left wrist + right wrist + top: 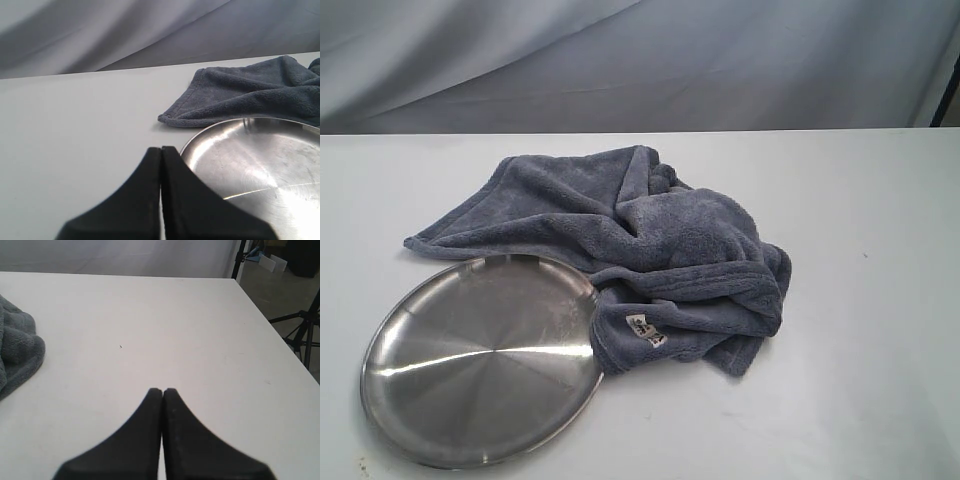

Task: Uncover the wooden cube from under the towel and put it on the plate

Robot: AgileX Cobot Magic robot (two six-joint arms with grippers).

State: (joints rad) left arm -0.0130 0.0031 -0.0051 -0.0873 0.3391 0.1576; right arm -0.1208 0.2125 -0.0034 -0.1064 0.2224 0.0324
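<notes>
The blue-grey towel (640, 250) lies bunched in the middle of the white table (880, 300), its white tag (645, 330) at the near hem. The wooden cube is hidden; no part of it shows. The steel plate (480, 360) sits at the front left, its far rim touching the towel. Neither arm shows in the exterior view. My left gripper (161, 150) is shut and empty, just short of the plate (260, 170), with a towel (250, 92) corner beyond. My right gripper (162, 391) is shut and empty over bare table, the towel (17, 350) off to one side.
A grey cloth backdrop (640, 60) hangs behind the table's far edge. In the right wrist view the table's side edge (272, 330) drops to a floor with black stand legs (305, 335).
</notes>
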